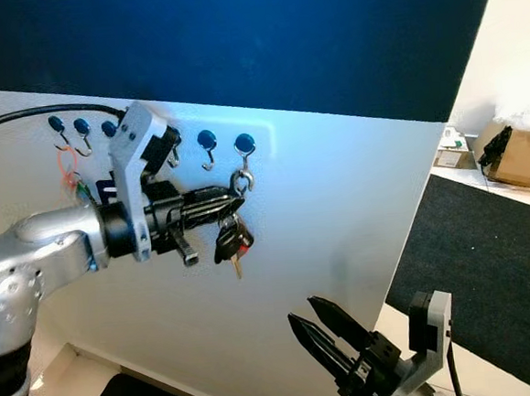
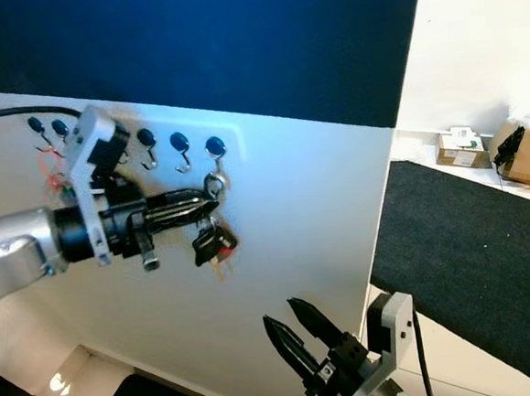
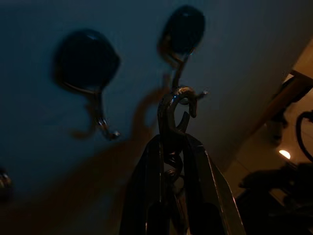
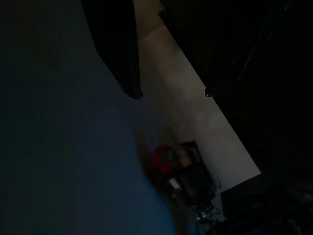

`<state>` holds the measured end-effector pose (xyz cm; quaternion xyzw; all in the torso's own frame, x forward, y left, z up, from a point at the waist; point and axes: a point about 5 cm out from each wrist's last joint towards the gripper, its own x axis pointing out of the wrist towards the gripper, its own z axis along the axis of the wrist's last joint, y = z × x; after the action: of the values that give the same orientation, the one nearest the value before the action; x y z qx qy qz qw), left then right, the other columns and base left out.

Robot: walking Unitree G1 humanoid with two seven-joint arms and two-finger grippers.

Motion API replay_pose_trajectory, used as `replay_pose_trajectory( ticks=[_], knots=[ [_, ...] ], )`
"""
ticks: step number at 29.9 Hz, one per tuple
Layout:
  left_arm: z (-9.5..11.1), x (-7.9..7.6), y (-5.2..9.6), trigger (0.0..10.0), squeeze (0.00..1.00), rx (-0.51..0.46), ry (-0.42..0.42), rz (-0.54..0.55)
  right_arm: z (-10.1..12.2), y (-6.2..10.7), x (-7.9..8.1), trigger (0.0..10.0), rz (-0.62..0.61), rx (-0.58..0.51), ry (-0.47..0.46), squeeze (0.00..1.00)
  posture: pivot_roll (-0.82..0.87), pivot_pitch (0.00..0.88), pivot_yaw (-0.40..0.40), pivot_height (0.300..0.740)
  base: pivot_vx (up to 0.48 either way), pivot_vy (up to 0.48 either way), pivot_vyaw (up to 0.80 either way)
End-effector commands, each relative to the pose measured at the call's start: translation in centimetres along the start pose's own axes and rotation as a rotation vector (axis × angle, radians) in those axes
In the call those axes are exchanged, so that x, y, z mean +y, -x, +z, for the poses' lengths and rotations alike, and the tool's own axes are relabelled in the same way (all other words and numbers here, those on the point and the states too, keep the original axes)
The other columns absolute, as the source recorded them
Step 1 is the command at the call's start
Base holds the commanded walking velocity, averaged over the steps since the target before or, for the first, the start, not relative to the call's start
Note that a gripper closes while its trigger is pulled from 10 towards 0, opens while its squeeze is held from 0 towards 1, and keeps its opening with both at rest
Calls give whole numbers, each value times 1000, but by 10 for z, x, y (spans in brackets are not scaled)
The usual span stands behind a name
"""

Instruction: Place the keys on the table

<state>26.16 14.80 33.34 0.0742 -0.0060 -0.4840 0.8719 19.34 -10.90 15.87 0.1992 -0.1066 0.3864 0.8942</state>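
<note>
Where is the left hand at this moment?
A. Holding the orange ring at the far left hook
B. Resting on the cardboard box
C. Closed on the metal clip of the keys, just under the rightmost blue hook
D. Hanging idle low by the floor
C: the left hand is shut on the keys at their metal clip, right below the rightmost blue hook on the white wall panel.

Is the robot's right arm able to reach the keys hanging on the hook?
Probably yes. The right end effector hangs below the keys with free space between, though the left end effector is already shut on them.
</note>
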Motion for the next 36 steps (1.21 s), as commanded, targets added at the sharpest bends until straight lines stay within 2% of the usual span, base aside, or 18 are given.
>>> replay_pose_trajectory(
  ticks=[1,4,9,21,29,33,36],
  knots=[
    [2,0,-2,10000,0,14,-5,-3,-2,1,1,10000,-1,14,-2,0,98,151,89,740,0,0,0],
    [12,5,-5,10000,0,-40,7,11,-2,1,1,10000,-6,14,0,0,91,150,94,740,0,0,0],
    [20,5,-1,10000,0,-69,-9,3,-2,2,1,10000,-10,13,1,0,90,149,97,740,0,0,0],
    [35,-8,18,10000,0,-167,-51,-92,-2,1,-1,10000,-3,18,2,0,99,147,82,740,0,0,0],
    [41,-10,25,10000,0,-234,-50,-117,-2,1,-1,10000,0,20,4,0,93,143,77,740,0,0,0],
    [41,-10,28,10000,0,-199,-71,-111,-2,1,-2,10000,2,22,5,0,94,139,75,740,0,0,0],
    [28,-13,23,10000,0,-108,-87,-111,-3,0,-2,10000,4,22,5,0,93,138,76,740,0,0,0]
  ],
)
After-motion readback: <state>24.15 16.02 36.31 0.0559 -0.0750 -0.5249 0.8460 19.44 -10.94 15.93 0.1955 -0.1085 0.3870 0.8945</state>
